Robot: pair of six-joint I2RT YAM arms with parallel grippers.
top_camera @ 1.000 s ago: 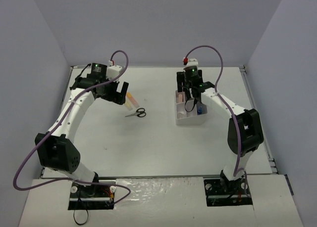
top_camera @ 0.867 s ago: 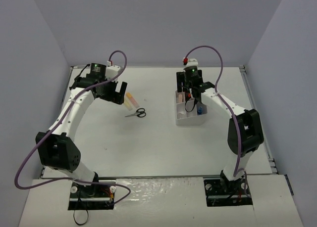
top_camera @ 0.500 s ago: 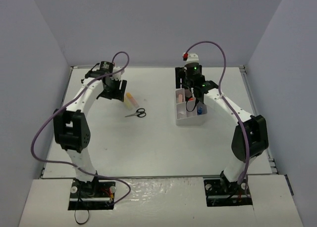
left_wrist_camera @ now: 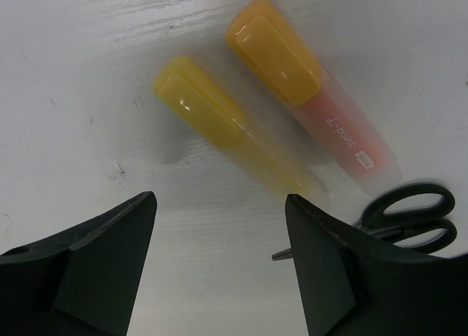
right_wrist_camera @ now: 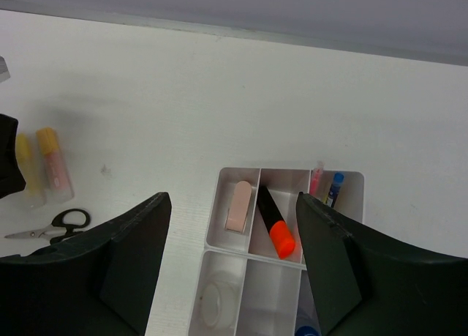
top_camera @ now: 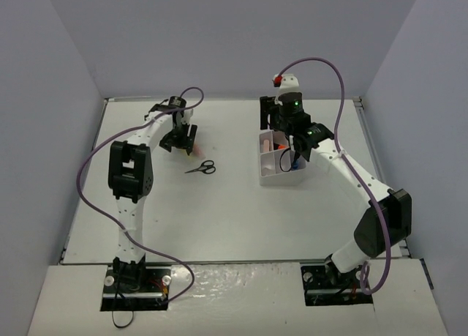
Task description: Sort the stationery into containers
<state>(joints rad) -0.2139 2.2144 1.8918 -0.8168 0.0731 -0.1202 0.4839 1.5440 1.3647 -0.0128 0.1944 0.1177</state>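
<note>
1. Our left gripper point(left_wrist_camera: 219, 204) hangs low over the far-left part of the table point(top_camera: 241, 219). Its fingers are spread apart with nothing between them.
2. Directly below it we see the yellow highlighter point(left_wrist_camera: 219, 124) and the pink highlighter with an orange cap point(left_wrist_camera: 307, 94). They lie flat on the table, side by side with a narrow gap. The uncapped end of the yellow one lies close to the gripper's right finger.
3. The black-handled scissors point(left_wrist_camera: 406, 219) lie just beside the pink highlighter's uncapped end, on the side toward the table's middle. Their blades look shut.
4. Our right gripper point(right_wrist_camera: 232, 200) hovers above the white tray point(right_wrist_camera: 213, 211), its fingers apart and holding nothing.
5. The tray sits on the right half of the table, nearer the far edge than the near one and well apart from the highlighters.
6. In the tray's far row, the left compartment holds the pink eraser point(right_wrist_camera: 238, 204). The middle one holds an orange highlighter with a black body point(right_wrist_camera: 274, 222). The right one holds a small blue-capped bottle point(right_wrist_camera: 335, 186) beside a thin pink item we cannot identify.
7. The clear tape ring point(right_wrist_camera: 212, 301) lies in the compartment on the near left.
</note>
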